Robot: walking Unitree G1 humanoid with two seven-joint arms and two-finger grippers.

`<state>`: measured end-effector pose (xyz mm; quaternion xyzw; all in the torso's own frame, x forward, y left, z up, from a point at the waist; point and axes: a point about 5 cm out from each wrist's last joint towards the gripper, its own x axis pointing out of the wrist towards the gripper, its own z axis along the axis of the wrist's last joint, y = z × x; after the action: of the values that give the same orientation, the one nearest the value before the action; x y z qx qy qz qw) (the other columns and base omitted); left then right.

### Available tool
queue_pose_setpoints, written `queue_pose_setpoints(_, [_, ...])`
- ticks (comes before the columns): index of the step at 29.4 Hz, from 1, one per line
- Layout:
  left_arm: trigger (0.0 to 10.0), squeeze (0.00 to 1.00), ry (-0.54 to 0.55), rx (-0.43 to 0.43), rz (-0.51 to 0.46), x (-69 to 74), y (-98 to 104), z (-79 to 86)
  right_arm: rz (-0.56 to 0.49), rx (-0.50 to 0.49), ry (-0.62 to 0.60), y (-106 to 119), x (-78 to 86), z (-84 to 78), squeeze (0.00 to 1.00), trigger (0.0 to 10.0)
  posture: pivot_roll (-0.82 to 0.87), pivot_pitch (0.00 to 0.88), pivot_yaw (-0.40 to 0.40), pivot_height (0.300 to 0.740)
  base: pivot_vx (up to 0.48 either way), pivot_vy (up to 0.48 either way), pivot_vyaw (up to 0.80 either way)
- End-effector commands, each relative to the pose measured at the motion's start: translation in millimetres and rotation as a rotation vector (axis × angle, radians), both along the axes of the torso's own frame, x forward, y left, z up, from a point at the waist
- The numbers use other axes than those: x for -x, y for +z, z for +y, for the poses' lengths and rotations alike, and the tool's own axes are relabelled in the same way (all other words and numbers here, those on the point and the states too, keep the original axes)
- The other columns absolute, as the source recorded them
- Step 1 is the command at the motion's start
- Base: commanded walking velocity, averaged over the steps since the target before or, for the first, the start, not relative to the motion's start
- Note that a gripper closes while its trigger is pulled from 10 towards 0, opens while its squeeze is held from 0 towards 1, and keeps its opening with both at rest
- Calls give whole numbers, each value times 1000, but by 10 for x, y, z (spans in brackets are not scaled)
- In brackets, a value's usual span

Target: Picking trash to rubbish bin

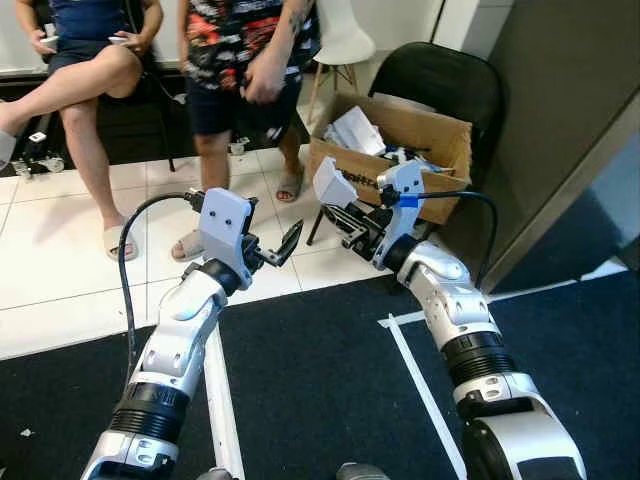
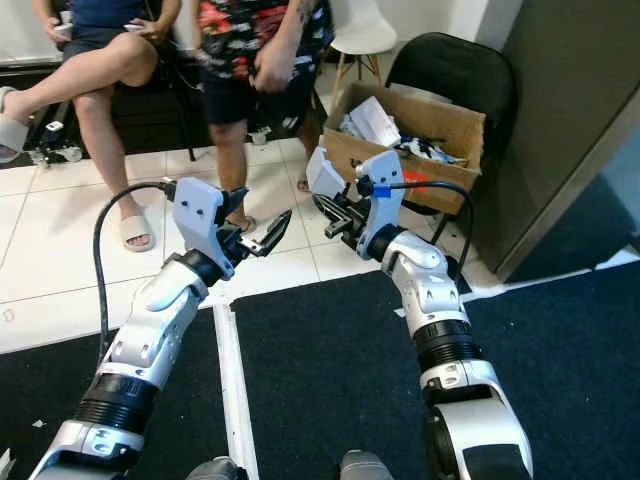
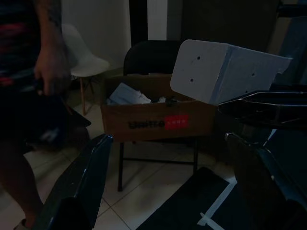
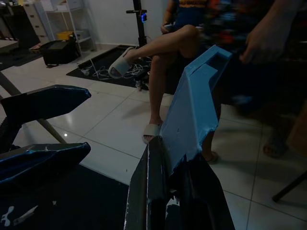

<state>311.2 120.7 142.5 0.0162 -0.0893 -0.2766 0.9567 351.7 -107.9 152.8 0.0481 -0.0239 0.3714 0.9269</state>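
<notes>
A white torn carton piece (image 1: 333,184), punched with small holes, is clamped in the right gripper (image 1: 345,215), held up just near of a cardboard box (image 1: 440,140). The box rests on a black chair (image 1: 445,80), holds papers (image 1: 352,130) and bears red lettering too blurred to read. The left gripper (image 1: 285,245) hangs beside, fingers apart. Two people (image 1: 240,60) are at the far left.
</notes>
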Motion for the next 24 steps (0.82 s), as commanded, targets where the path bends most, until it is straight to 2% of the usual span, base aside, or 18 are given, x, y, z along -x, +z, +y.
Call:
queue_pose_setpoints(1, [10000,0,-7,0,-2,8,-7,-1,-3,2,2,19,-9,-8,0,10000,-22,0,-39,740,277,0,0])
queue_pose_setpoints(15, [10000,0,-7,-7,-2,9,-9,6,1,9,-5,15,-10,-5,0,10000,-23,0,-37,740,294,0,0])
queue_pose_setpoints(24, [10000,0,-8,-7,-1,9,-11,10,12,36,-5,-1,-18,-2,0,10000,-21,0,-37,740,322,0,-764])
